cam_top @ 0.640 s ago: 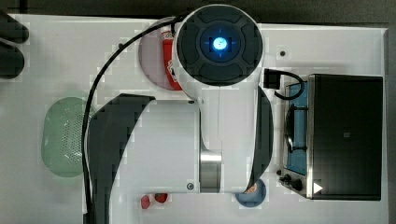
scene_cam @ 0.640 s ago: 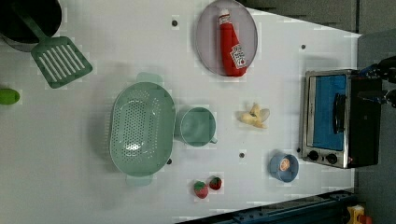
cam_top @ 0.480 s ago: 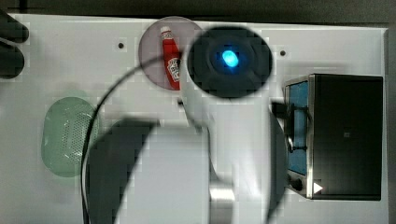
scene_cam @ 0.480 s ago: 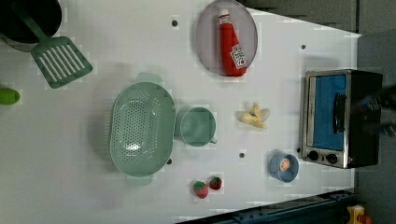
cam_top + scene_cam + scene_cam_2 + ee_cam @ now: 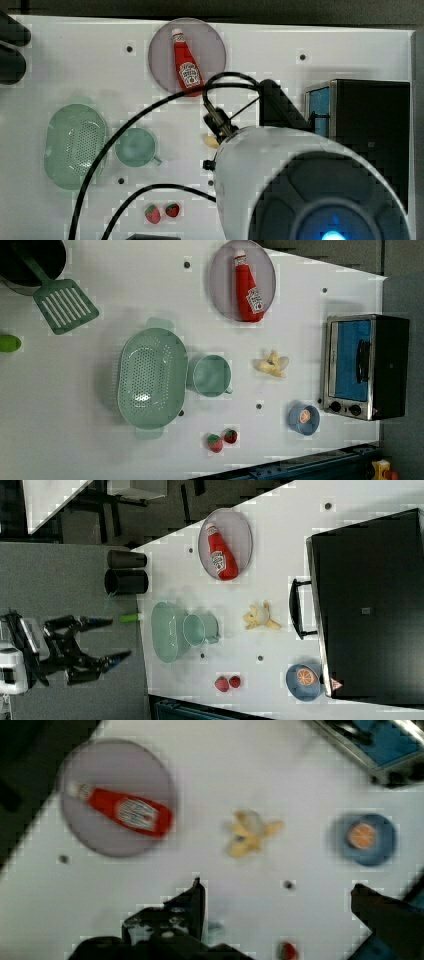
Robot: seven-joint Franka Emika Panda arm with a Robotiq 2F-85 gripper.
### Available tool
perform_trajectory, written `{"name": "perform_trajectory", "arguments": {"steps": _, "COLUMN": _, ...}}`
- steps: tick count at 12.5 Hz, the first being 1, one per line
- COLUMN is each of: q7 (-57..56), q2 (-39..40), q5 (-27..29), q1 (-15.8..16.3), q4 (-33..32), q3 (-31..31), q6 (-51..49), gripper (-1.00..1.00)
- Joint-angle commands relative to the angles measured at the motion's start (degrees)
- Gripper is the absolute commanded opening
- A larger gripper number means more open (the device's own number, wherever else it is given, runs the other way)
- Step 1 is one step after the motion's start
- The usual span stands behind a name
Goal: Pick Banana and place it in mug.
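Banana (image 5: 273,365) first, in the left view: it lies bare on the white table (image 5: 110,450), partly peeled, between the mug (image 5: 210,375) and the toaster oven (image 5: 365,367), touching neither. Mug sits just beside the green basket (image 5: 150,377), nearly touching its rim. Ketchup bottle (image 5: 247,287) lies on a grey plate (image 5: 222,270) further up. Two strawberries (image 5: 222,439) sit below the mug, a blue bowl (image 5: 303,419) with an orange slice sits near the oven's knobs, and a green spatula (image 5: 64,304) lies well off toward the left view's left.

Top view now: the arm (image 5: 300,180) looms big and close, its white body covering the lower right, and only a sliver of banana (image 5: 211,141) peeks out beside it. Black cables (image 5: 150,107) loop across the table above the mug (image 5: 135,147).

Right view: banana (image 5: 260,617) is clear of the oven handle (image 5: 295,607), mug (image 5: 197,629) is tucked against the basket (image 5: 167,630), and nothing stands between the two.

Wrist view: gripper (image 5: 277,900) is spread wide and empty, one dark finger (image 5: 192,902) either side, looking down on the table with the banana (image 5: 250,832) ahead of it, between plate (image 5: 100,840) and bowl (image 5: 367,840).
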Motion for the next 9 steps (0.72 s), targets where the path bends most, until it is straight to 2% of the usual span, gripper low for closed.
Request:
{"name": "perform_trajectory", "arguments": {"steps": 1, "q7": -1.6, "q2": 8.4, "q5": 0.0, "q1": -0.1, "q4": -10.1, "q3": -0.6, "q6": 6.0, "gripper": 1.00}}
{"name": "perform_trajectory", "arguments": {"steps": 9, "q7": -1.6, "q2": 16.7, "q5": 0.0, "q1": -0.1, "q4": -28.2, "q3": -0.5, "q6": 35.2, "gripper": 1.00}}
